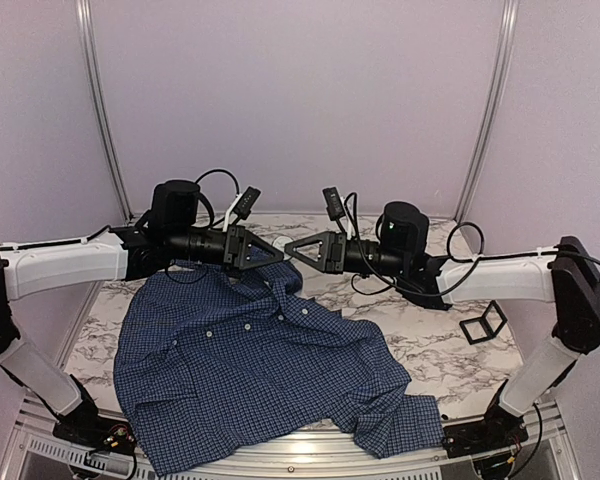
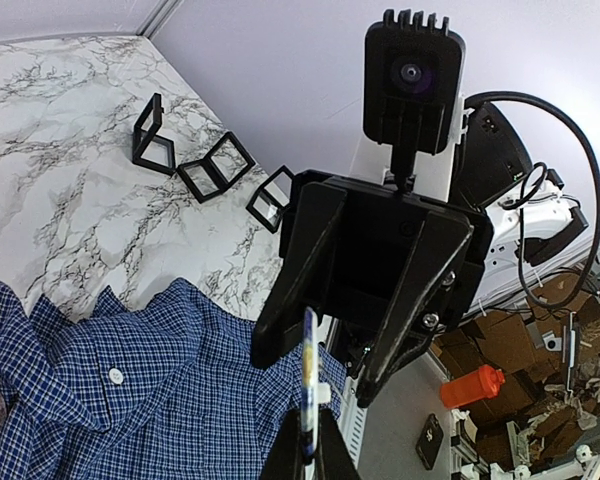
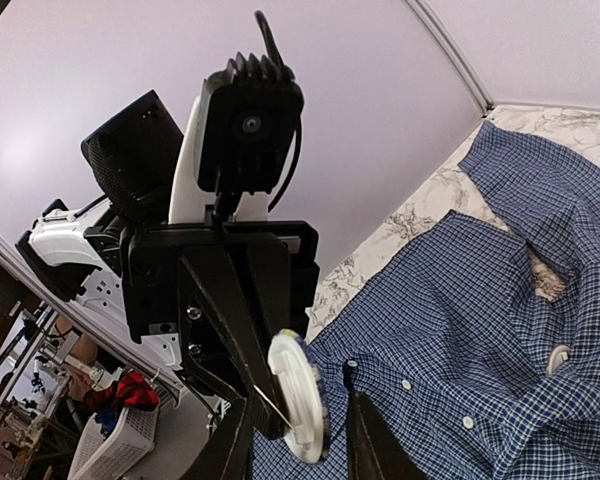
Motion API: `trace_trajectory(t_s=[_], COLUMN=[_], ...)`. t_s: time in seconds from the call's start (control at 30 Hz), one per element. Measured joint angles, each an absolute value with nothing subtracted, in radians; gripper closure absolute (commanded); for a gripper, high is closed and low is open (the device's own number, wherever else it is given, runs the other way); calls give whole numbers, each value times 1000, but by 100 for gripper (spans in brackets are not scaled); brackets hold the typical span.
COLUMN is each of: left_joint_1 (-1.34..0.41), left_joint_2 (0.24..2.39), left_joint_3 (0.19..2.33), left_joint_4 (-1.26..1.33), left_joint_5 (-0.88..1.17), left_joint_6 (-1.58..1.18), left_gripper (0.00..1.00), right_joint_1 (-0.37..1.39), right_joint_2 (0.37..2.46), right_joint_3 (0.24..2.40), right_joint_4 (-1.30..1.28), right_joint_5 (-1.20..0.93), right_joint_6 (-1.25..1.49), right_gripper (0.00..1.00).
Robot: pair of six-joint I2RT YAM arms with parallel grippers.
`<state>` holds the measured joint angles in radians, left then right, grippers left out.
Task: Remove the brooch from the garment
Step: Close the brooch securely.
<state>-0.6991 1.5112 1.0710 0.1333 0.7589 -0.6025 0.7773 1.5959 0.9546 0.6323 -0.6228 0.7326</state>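
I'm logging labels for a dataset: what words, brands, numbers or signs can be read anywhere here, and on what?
No text can be read in any view.
The brooch shows a pale side with no lettering.
The garment shows no label.
The orange bottle beyond the table is too small and blurred to show any print.

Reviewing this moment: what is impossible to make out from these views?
- Left wrist: the brooch, in the left gripper, shows edge-on; its face is hidden.
- Right wrist: black fingers of both grippers overlap, so whether the right gripper touches the brooch is unclear.
- Top external: brooch too small, masked by the meeting gripper tips above the garment.
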Motion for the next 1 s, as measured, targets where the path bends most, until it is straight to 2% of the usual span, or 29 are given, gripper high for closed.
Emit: trace_trajectory(t_s=[0.4, 1.0], left_joint_1=[-700, -721], left_joint_2=[1511, 1505], left_joint_3=[1068, 1064], left_joint_4=[132, 120], left_joint_5=[758, 690], left_joint_6=[-603, -579], left_gripper=[100, 100], right_joint_1=[783, 785], right_joint_2=[1617, 1618], right_joint_3=[968, 968], right_joint_4=[633, 620], right_joint_5=[-624, -585], right_joint_6=[733, 750], right_gripper=[83, 89])
